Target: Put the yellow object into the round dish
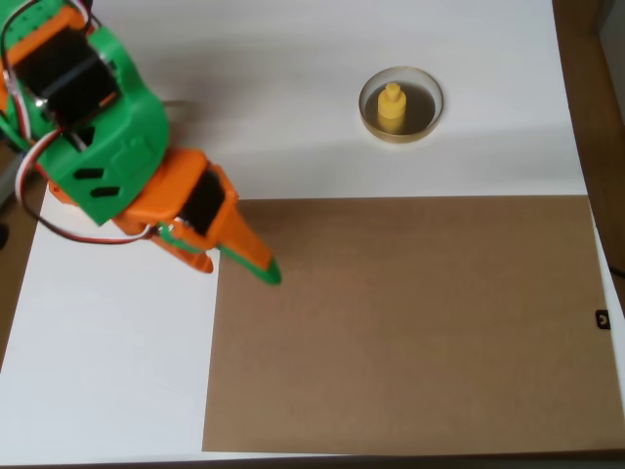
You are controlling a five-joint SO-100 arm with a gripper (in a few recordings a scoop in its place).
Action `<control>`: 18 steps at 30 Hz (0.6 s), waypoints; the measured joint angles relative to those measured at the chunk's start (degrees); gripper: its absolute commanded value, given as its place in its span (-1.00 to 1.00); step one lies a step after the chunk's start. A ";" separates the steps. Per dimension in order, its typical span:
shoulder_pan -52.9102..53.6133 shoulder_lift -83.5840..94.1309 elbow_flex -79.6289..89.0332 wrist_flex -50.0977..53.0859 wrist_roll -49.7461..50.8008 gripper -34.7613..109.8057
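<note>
The yellow object (pixel 391 107) stands upright inside the round dish (pixel 431 110), its narrower knob on top and its rounded body resting on the dark brownish inside, ringed on all sides by the pale tan rim. The dish sits on the white counter (pixel 273 88) in the far right part of the overhead view, with bare white surface around it on every side and nothing touching its rim. Just nearer than the dish, a shadow edge crosses the white surface, and nearer still lies a large brown cardboard sheet (pixel 420 322), which covers most of the near right part of the counter and reaches almost to the right edge; its far edge runs level, close below the dish but apart from it. A small dark tag (pixel 603 319) sits at the sheet's right margin. Well to the left of the dish, the green and orange arm (pixel 117 147) comes in from the far left corner and slants toward the near right, with white and red wires looping along its left side. Its gripper (pixel 239 256) hangs over the far left corner of the cardboard sheet, well apart from the dish and the yellow piece. The fingers (pixel 256 262), a green and orange tip with a shorter orange piece beside it, are part open with a gap between them and hold nothing. The stretch of counter and cardboard between the fingers and the dish is bare.
</note>
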 measured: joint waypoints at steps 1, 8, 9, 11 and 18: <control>1.05 0.26 0.70 -0.97 0.97 -0.16; 7.56 2.64 4.22 -7.73 8.79 -0.18; 8.88 3.60 5.10 -8.70 9.84 -0.18; 10.63 5.62 7.56 -10.63 11.43 -0.18; 14.33 19.42 19.78 -16.35 12.83 -0.16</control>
